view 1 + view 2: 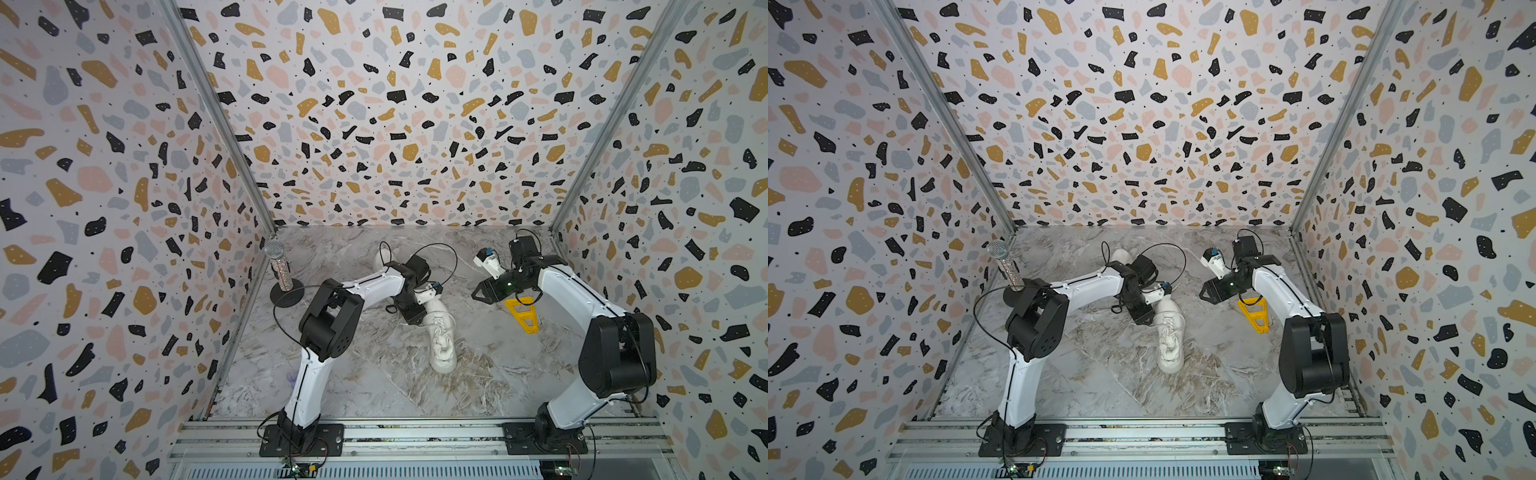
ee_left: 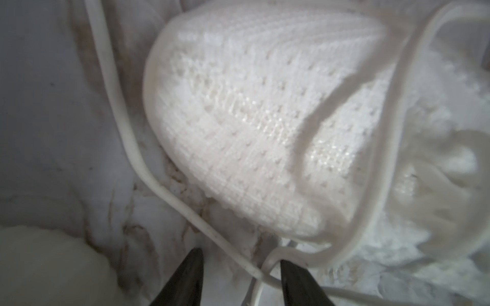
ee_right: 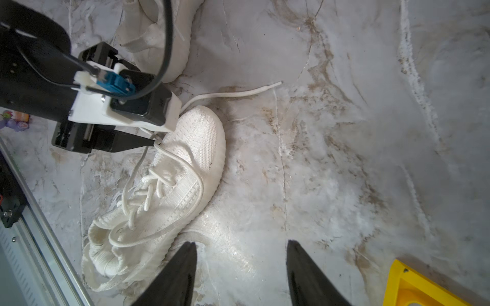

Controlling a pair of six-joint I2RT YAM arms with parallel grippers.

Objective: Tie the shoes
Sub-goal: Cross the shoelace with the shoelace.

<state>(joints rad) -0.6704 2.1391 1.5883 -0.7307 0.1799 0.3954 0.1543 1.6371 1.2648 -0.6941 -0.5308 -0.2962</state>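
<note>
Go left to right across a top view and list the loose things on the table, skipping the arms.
Glittery microphone on its stand → nearer shoe → yellow frame.

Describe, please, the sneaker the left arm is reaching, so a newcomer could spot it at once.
On the marble table, look to the middle. The cream knit sneaker lies there, toe at the left claw; unlike its half-hidden twin, its loose laces show.

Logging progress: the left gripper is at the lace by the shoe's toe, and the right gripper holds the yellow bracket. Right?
No: the right gripper holds nothing. The right wrist view shows its jaws open above the table, the yellow bracket lying apart from them.
</note>
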